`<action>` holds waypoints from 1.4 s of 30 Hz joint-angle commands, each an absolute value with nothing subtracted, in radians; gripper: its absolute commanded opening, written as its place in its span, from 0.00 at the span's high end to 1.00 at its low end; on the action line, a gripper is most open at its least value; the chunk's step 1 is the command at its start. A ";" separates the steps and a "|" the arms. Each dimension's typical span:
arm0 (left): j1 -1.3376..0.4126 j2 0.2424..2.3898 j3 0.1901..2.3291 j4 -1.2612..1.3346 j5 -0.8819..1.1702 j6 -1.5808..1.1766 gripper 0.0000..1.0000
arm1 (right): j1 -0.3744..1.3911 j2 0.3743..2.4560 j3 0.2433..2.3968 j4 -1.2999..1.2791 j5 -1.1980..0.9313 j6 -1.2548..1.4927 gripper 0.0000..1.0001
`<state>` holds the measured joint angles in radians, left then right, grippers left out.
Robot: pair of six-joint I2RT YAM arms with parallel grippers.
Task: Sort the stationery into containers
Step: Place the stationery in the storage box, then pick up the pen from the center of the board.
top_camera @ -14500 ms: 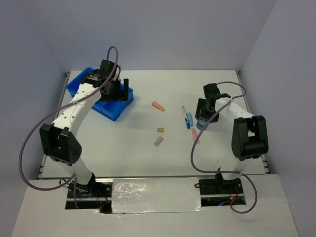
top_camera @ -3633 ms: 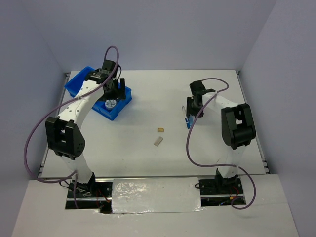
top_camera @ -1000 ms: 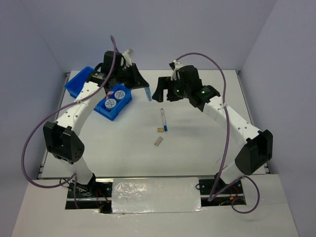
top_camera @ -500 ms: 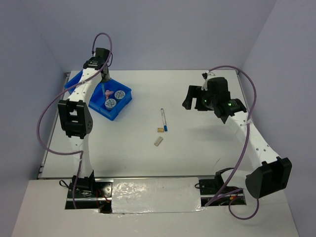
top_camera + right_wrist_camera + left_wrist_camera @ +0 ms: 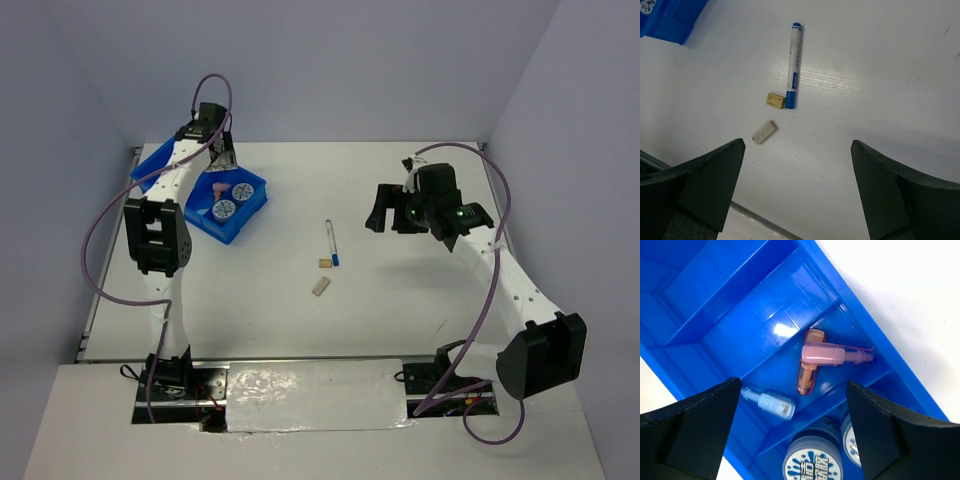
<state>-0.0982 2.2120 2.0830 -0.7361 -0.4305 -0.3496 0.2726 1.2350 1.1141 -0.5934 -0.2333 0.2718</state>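
Hovering over the bright blue divided plastic tray, the left pincer is spread wide and holds nothing. Below it a pink stick lies across an orange stick in one compartment, with a small pale-blue piece in the same channel. Two round blue discs with patterned white tops sit in the next. The right pincer, likewise spread and empty, hangs above the white bench. There lie the white-and-blue pen, the tiny tan cube just beside its blue end, and the grey block near them.
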 commanded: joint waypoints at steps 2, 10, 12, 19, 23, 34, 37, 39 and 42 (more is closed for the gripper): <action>-0.179 2.061 2.089 -0.753 -0.358 -0.330 0.01 | 0.278 1.252 1.143 -0.606 -0.236 0.296 0.06; -0.535 1.784 1.599 -0.554 0.044 -0.203 0.02 | 0.278 1.167 1.179 -0.670 -0.196 0.354 0.12; -0.593 1.785 1.540 -0.545 0.077 -0.202 0.05 | 0.278 1.151 1.192 -0.698 -0.201 0.347 0.15; -0.629 1.907 1.624 -0.744 -0.055 -0.556 0.08 | 0.276 1.098 1.181 -0.744 -0.178 0.347 0.15; -0.670 1.919 1.600 -0.706 -0.040 -0.663 0.10 | 0.278 1.065 1.144 -0.736 -0.187 0.363 0.15; -0.729 1.987 1.625 -0.727 -0.078 -0.793 0.22 | 0.278 1.049 1.080 -0.727 -0.195 0.365 0.15; -0.727 1.977 1.617 -0.689 -0.089 -0.798 0.21 | 0.276 1.069 1.065 -0.724 -0.195 0.370 0.15; -0.726 2.002 1.641 -0.663 -0.081 -0.786 0.21 | 0.278 1.060 1.055 -0.703 -0.202 0.376 0.16; -0.724 2.058 1.739 -0.664 -0.083 -0.772 0.22 | 0.278 1.061 1.066 -0.704 -0.202 0.373 0.16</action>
